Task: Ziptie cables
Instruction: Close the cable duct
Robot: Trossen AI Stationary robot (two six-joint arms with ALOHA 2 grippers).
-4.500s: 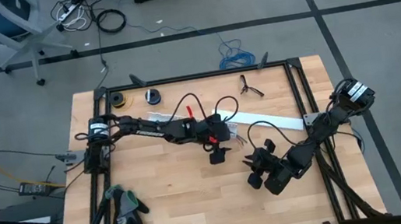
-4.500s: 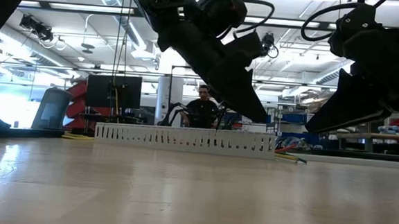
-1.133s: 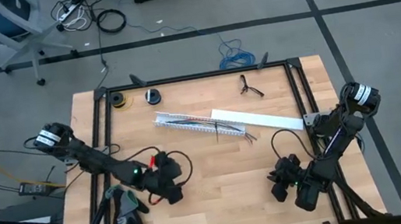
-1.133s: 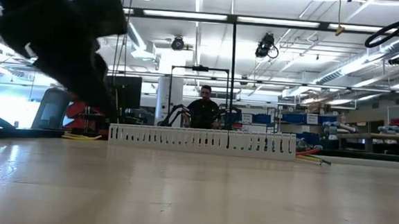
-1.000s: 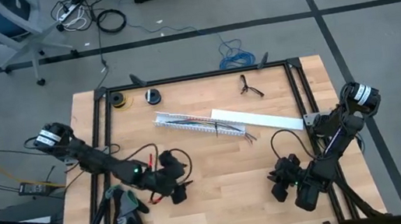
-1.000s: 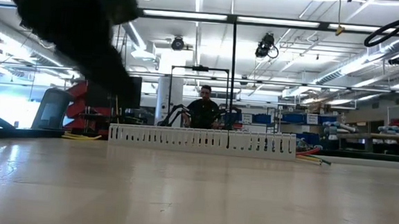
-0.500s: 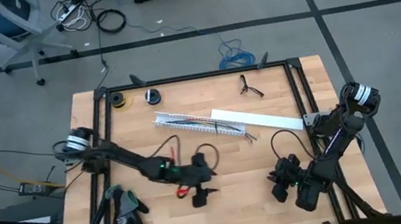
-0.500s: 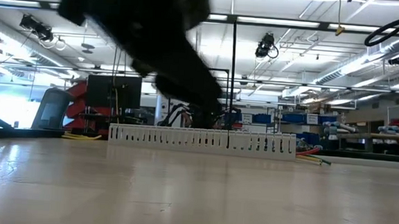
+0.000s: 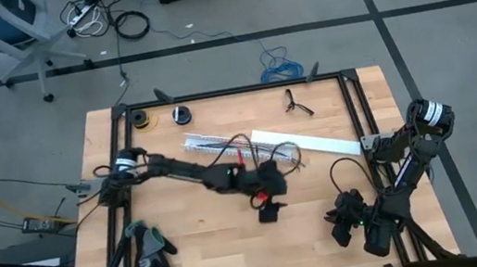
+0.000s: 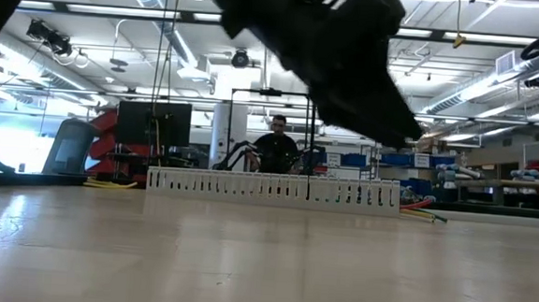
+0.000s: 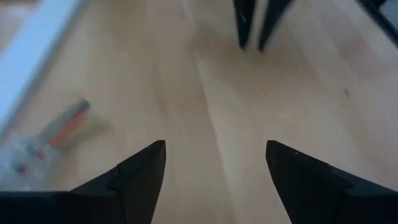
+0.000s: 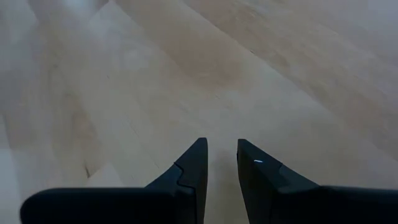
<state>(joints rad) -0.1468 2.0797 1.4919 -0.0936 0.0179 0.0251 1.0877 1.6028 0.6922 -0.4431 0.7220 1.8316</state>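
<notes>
The cables (image 9: 232,144) lie along a white perforated strip (image 9: 221,145) at mid table, and their coloured ends (image 9: 292,157) stick out past its right end; the left wrist view shows those ends (image 11: 65,123) blurred. My left gripper (image 9: 271,211) hangs above bare wood just near of the cable ends, open and wide, with nothing between its fingers (image 11: 216,152). Near the near right corner my right gripper (image 9: 340,225) is open by a narrow gap (image 12: 221,155), above bare wood.
A flat white strip (image 9: 315,144) lies right of the perforated one. A dark glove (image 9: 148,257) lies at the near left. Two small rolls (image 9: 138,119) and a dark tool (image 9: 298,103) sit by the far edge. A person (image 10: 276,147) sits beyond the table.
My left gripper has swept from the near left of the table toward the right and somewhat toward the far edge, rolling its wrist, and now hangs close to the cable ends. My right gripper has shifted slightly toward the near right corner. The cables have stayed put.
</notes>
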